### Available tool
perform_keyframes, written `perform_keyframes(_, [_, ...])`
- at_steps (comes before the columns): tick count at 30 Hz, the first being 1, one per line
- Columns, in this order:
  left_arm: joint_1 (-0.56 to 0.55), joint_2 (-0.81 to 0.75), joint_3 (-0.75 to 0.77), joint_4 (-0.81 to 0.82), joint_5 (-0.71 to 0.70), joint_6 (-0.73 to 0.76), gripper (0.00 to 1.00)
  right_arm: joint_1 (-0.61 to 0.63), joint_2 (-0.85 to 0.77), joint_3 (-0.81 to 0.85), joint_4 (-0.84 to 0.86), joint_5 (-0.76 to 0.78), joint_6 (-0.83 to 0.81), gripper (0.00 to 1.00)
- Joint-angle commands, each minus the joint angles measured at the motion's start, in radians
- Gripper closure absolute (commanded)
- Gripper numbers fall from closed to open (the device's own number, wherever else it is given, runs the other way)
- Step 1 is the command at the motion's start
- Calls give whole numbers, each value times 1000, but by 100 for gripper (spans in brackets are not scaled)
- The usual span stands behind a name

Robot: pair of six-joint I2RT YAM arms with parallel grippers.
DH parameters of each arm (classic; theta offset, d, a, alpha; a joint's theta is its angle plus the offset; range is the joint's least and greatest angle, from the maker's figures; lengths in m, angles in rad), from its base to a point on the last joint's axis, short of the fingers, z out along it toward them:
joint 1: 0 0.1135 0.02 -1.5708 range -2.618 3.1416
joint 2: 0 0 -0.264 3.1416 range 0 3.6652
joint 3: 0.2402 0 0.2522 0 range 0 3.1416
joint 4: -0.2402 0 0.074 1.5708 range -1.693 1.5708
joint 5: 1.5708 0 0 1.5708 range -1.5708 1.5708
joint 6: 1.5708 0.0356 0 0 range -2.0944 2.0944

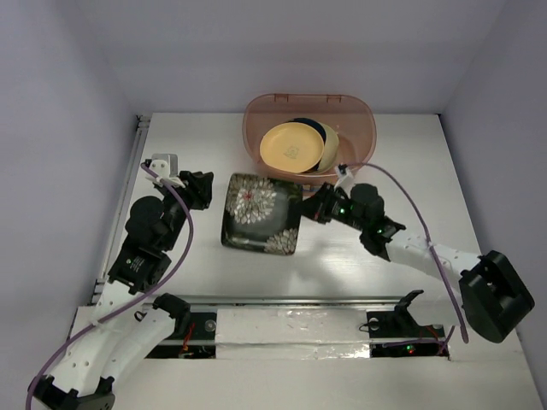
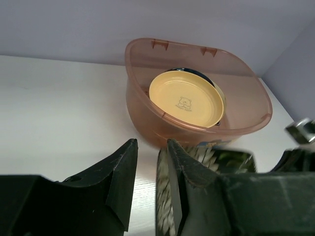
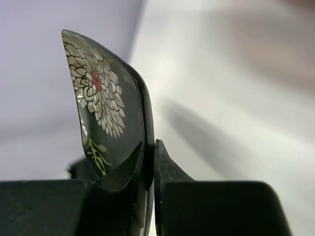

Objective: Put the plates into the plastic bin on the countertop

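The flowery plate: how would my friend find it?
Look above the white table, just in front of the pinkish tub. The plate is there, its right edge pinched by the right gripper. It alone is square and black with white flowers.

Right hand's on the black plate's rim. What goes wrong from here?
1. The right hand pinches only the black plate's thin edge, so the plate may slip or pivot while carried.
2. The yellow plate sits tilted in the bin; the black one could strike it or catch the rim.
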Motion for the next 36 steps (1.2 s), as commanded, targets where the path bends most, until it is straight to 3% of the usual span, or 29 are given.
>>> perform_keyframes(1, [-4,-23,-6,35,-22,4,72,-81,-62,166,138,-76,37,100])
perform_keyframes(7, [-4,-29,-3,34,-6,-1,72,-228,-33,355,66,-33,7,100])
perform_keyframes(16, [-4,-67,-11,34,-3,-2,72,-385,228,665,-110,62,-76,100])
perform_keyframes(23, [-4,-64,-11,37,8,-4,71,-406,422,837,-196,65,-114,98])
perform_keyframes(26, [-4,-56,-11,34,9,-5,71,-406,488,900,-239,87,-125,89])
perform_keyframes(27, [-4,-53,-11,34,8,-5,71,-417,499,909,-241,90,-115,78])
perform_keyframes(29, [-4,-53,-13,34,5,-5,71,-417,515,917,-235,96,-104,67])
perform_keyframes(30, [-4,-53,-13,34,5,-5,71,-428,515,918,-233,99,-99,54])
perform_keyframes(33, [-4,-50,-13,34,1,-5,71,-428,493,917,-244,123,-117,35])
perform_keyframes(36, [-4,-46,-13,34,-3,-5,71,-428,447,897,-252,150,-151,28])
